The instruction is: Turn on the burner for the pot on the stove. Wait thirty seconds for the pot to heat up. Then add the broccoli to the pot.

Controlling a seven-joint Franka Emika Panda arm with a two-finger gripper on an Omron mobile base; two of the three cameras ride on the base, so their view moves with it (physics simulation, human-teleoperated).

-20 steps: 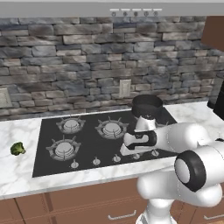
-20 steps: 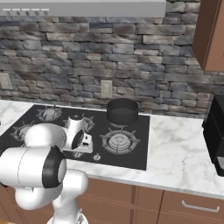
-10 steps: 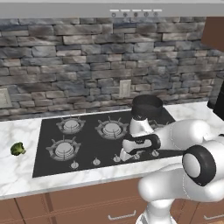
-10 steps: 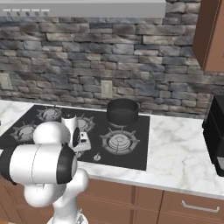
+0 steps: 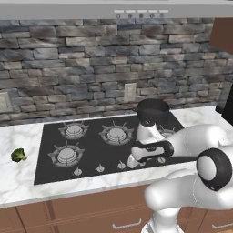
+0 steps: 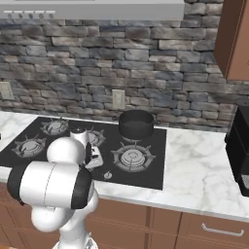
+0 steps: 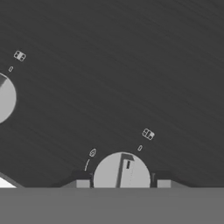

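Note:
The dark pot (image 5: pixel 153 110) (image 6: pixel 136 124) stands on the back right burner of the black stove (image 5: pixel 91 150) (image 6: pixel 155 160). On the white counter left of the stove lies the green broccoli (image 5: pixel 18 155). My gripper (image 5: pixel 134 161) (image 6: pixel 95 158) is down at the front row of knobs. In the hand view, a round silvery knob (image 7: pixel 121 171) sits between the two fingertips of the gripper (image 7: pixel 123 183). The jaws are open, with a narrow gap on each side of the knob. Another knob (image 7: pixel 4 98) shows at the left edge.
Three more small knobs (image 5: pixel 100 168) line the stove's front edge left of the hand. A black appliance (image 6: pixel 240 151) stands on the marble counter (image 6: pixel 199 170) at the far right. A stone wall with an outlet (image 5: pixel 130 92) rises behind the stove.
The hand has stayed at the knob row but has turned. The arm's elbow has swung a little. Pot and broccoli have not moved.

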